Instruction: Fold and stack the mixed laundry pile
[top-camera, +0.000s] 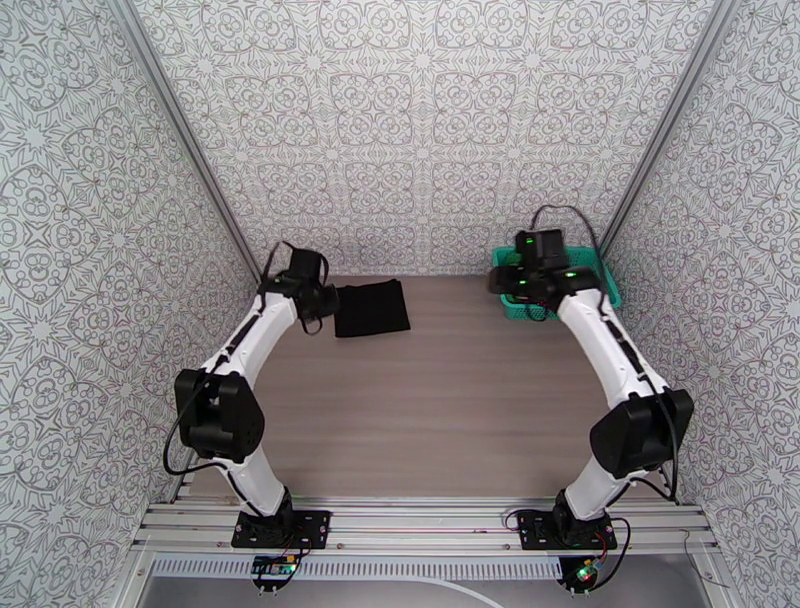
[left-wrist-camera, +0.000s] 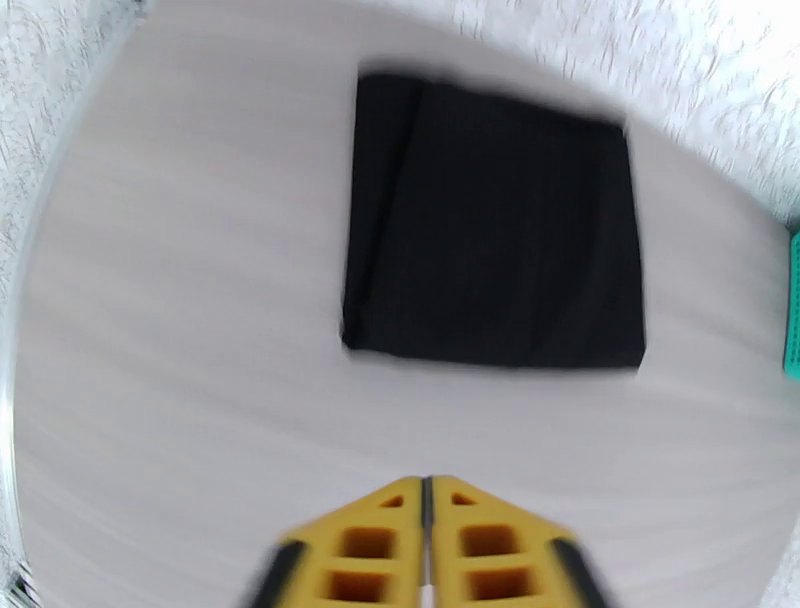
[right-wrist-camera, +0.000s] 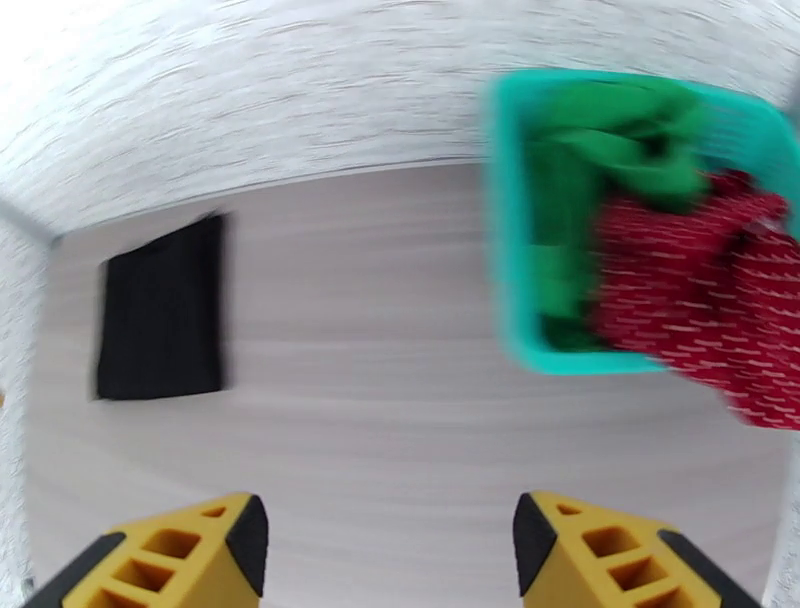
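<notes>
Low in frame, the left gripper is clenched on nothing; the right gripper gapes, released. Mid-frame, the black cloth lies folded flat on the table. Upper right, green cloth and red cloth sit in the basket.

Matt black cloth garment on smooth wood-grain tabletop. Teal plastic basket holding soft green garment and flecked dark red garment.

black garment: plain black
green garment: bright green
red garment: dark red, pale flecks
basket: teal
my fingers: yellow
</notes>
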